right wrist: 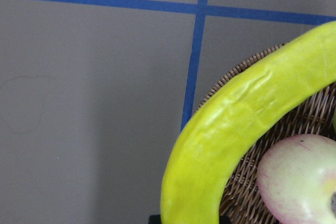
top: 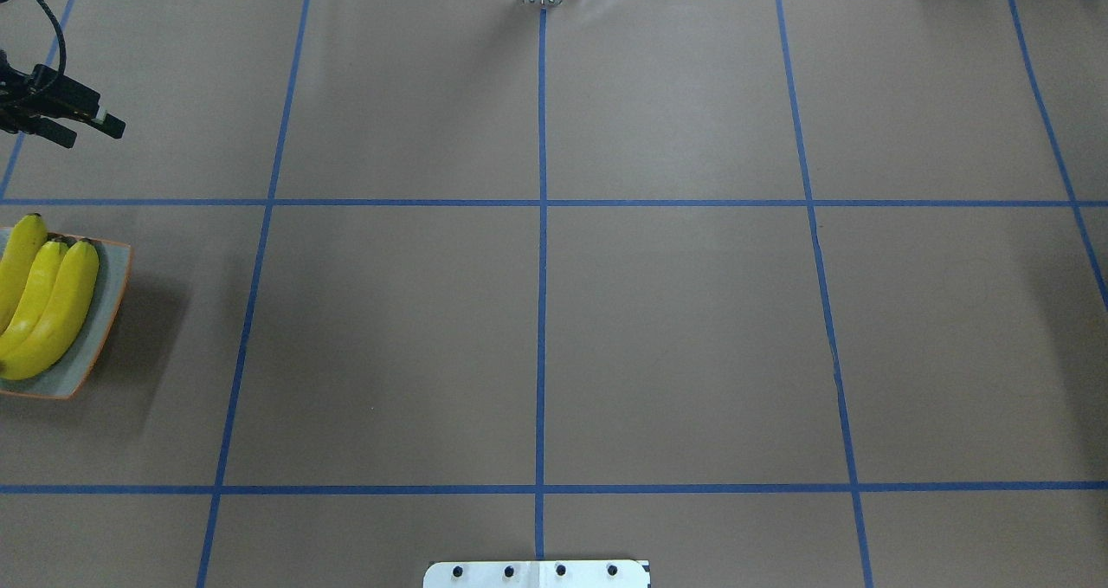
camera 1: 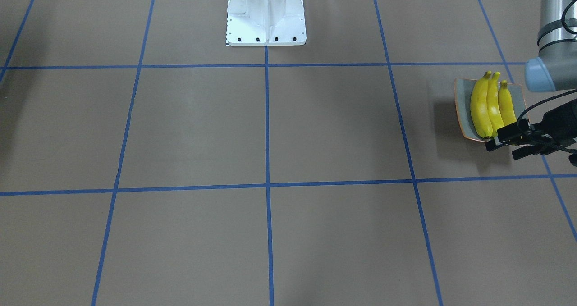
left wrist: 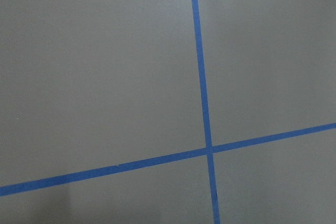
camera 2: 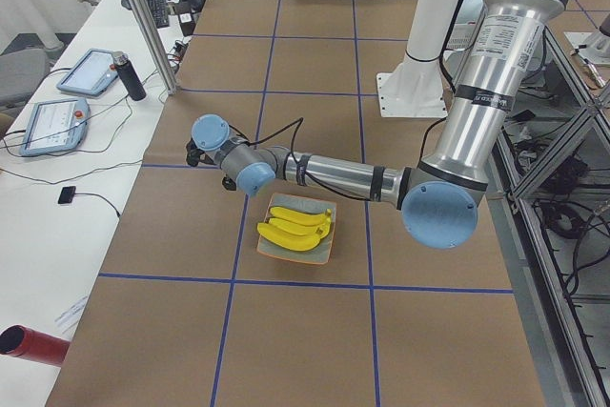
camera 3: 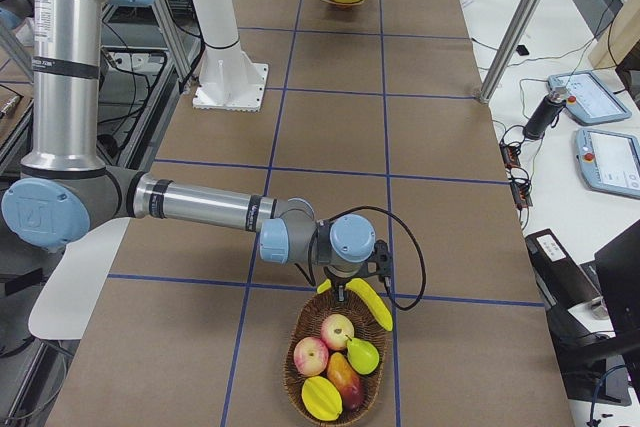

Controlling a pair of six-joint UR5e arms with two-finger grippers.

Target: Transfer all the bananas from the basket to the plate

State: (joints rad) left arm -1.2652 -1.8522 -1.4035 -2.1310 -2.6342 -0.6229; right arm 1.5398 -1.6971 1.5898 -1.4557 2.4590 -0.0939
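Three bright-yellow bananas [camera 1: 481,107] lie side by side on the grey-green plate [camera 1: 460,103] with an orange rim; they also show in the overhead view [top: 52,311] on the plate [top: 108,311]. My left gripper [camera 1: 502,150] hovers open and empty just past the plate, also in the overhead view [top: 91,133]. A paler greenish banana [right wrist: 236,124] is tilted at the wicker basket's [right wrist: 247,203] rim, held in my right gripper [camera 3: 350,272]. The right gripper's fingers are closed on the banana [camera 3: 368,302].
The basket [camera 3: 290,357] also holds apples [camera 3: 312,355] and other fruit. The white robot base [camera 1: 266,22] stands mid-table at the robot's edge. A side table with tablets [camera 2: 57,111] and a metal pole [camera 2: 143,16] lie beyond the far edge.
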